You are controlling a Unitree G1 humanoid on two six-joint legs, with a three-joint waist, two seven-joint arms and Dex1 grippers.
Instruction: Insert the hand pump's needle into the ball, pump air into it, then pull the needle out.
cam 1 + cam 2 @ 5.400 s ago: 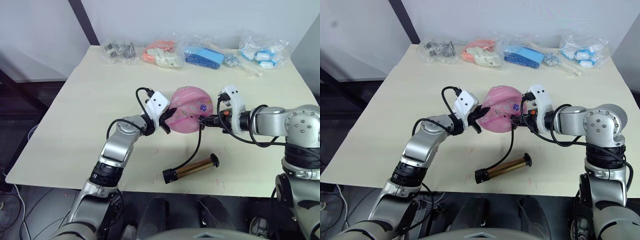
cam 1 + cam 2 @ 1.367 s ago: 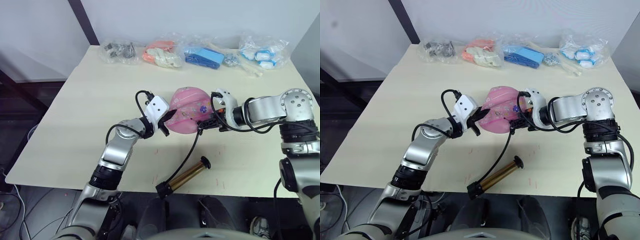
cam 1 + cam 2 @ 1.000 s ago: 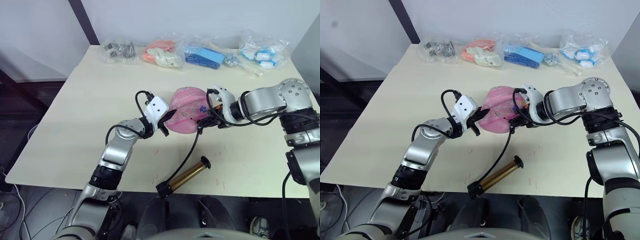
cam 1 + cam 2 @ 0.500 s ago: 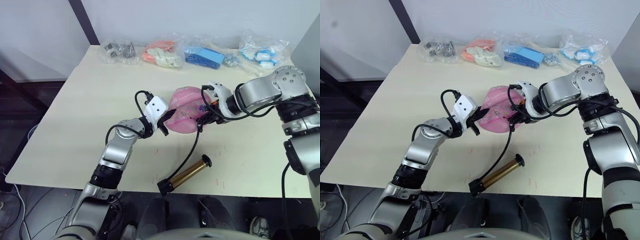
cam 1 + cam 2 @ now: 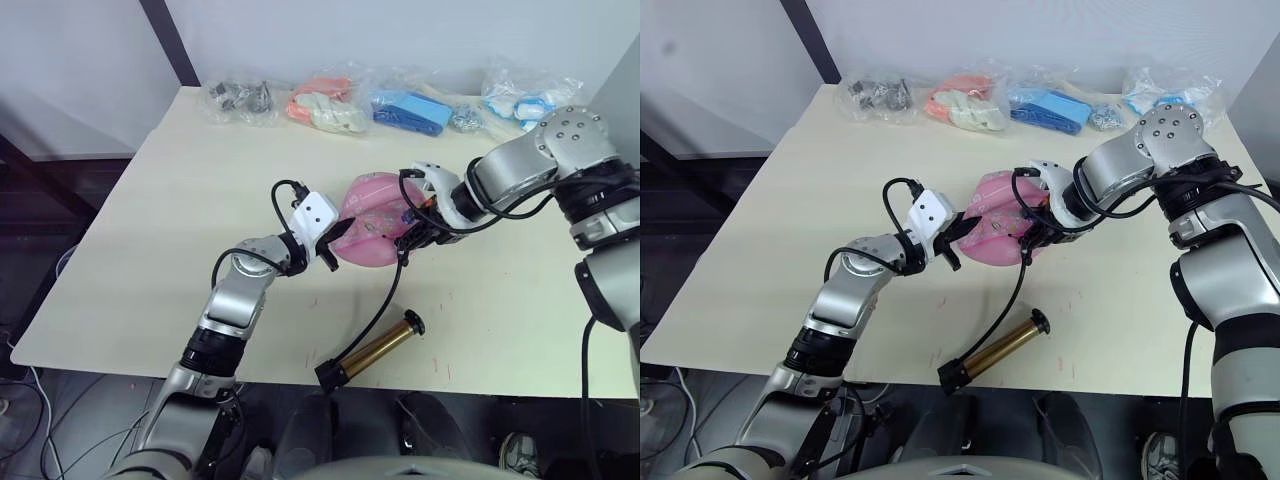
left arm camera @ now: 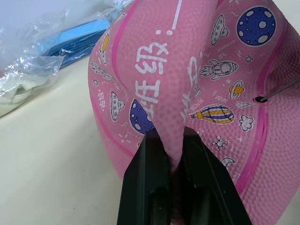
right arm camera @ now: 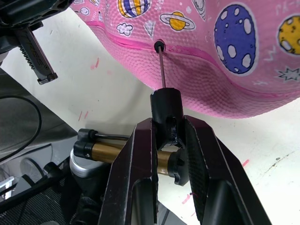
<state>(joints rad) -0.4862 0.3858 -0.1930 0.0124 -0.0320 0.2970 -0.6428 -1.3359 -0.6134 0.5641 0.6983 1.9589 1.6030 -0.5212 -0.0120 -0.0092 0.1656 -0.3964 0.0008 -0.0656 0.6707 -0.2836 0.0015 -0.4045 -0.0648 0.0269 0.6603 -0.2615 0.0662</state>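
Right wrist view: right tool clamps the needle fitting, tip at the valve; left tool pinches the ball at nine o'clock, steadying it.

needle in ball (sagging)

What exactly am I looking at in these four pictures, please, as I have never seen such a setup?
A humanoid robot works at a pale table. Two pictures come from cameras in its head, looking down over both arms; the other two come from a camera on each wrist. The left end effector pinches a fold of a sagging pink ball. The right end effector grips the black fitting of a thin needle, whose tip sits at the ball's valve hole. A black hose leads to a brass hand pump lying near the table's front edge. Plastic bags of small items line the far edge.
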